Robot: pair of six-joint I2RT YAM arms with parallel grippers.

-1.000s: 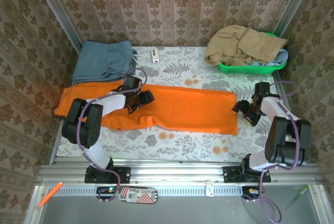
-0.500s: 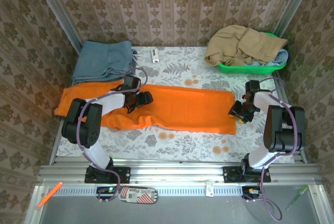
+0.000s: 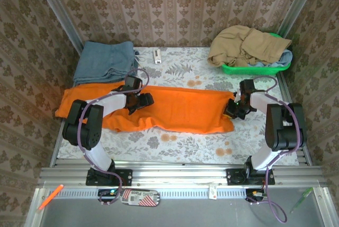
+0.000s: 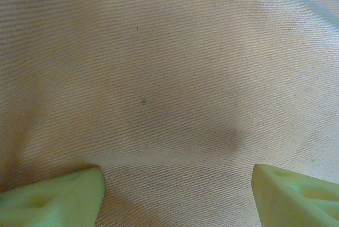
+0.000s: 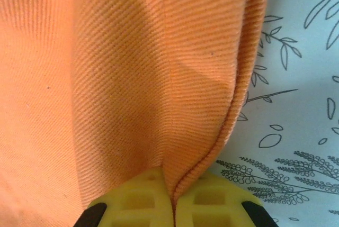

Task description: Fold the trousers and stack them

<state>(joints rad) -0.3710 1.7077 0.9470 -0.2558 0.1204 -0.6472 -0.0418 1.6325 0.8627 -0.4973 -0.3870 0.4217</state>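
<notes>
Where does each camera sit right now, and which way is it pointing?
Top: fixed above and behind the arm bases, looking down at the table; both arms show, left hand over the trousers, right hand at their right end.
Left wrist: on the left arm, looking close at the trousers' cloth; its open fingers show at the bottom.
Right wrist: on the right arm, looking at the trousers' edge and table; its fingers show shut on a fold.
Shared: top and right wrist both show the trousers' edge on the table.
</notes>
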